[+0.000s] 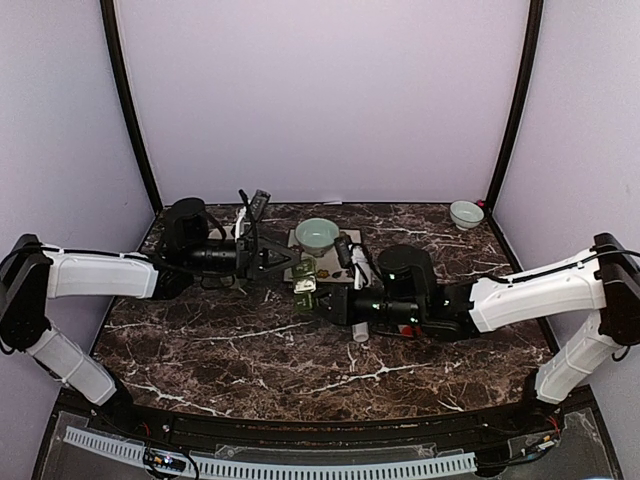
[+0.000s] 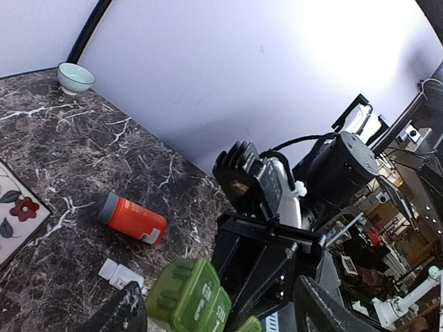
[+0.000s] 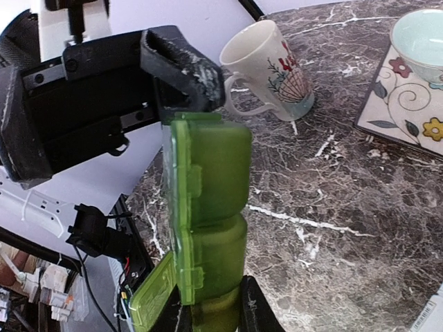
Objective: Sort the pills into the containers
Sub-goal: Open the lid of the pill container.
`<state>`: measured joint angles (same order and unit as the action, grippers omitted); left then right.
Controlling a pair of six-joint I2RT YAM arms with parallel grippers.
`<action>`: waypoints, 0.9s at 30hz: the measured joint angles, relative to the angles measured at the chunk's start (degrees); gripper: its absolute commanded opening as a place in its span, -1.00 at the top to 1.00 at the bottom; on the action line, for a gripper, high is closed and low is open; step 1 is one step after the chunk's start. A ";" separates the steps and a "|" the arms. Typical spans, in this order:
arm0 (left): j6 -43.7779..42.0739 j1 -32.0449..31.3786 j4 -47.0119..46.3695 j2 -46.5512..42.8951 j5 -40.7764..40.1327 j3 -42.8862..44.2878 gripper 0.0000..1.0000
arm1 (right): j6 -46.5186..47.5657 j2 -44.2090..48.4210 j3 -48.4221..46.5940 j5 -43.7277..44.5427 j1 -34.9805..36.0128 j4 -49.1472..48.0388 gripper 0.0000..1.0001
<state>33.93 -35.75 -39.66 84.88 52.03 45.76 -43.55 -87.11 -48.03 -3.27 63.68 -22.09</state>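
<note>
Gripping pill box [image 3: 211, 173] – right gripper [image 3: 211, 315] clamped – one end lid open

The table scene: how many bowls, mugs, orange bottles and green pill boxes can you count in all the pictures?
Bowls: 2, the pale green bowl and the small corner bowl
Mug: 1
Orange bottle: 1
Green pill box: 1
Total: 5

The pill box [image 3: 208, 207] is green, the bottle [image 2: 133, 219] orange, the table [image 1: 250, 350] dark marble veined white.
</note>
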 measured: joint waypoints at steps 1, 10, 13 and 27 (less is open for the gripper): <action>-0.52 -0.02 0.83 -0.68 -0.96 -0.24 -0.50 | 0.11 0.00 -0.48 1.09 0.00 1.05 1.00; -8.39 -5.05 16.76 -3.91 -13.11 0.52 -0.67 | 2.25 -1.60 -9.64 14.56 1.88 12.83 1.00; -10.34 -7.45 21.44 -3.91 -16.94 1.60 -0.78 | 2.80 -2.95 -12.85 19.34 3.15 16.24 1.00; -12.66 -10.29 30.14 -4.76 -29.68 3.30 -0.75 | 4.09 -7.72 -18.67 31.74 6.19 27.06 1.00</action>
<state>21.28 -46.04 -9.52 80.12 22.35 49.06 -39.46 -94.83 -66.70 28.47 69.87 4.97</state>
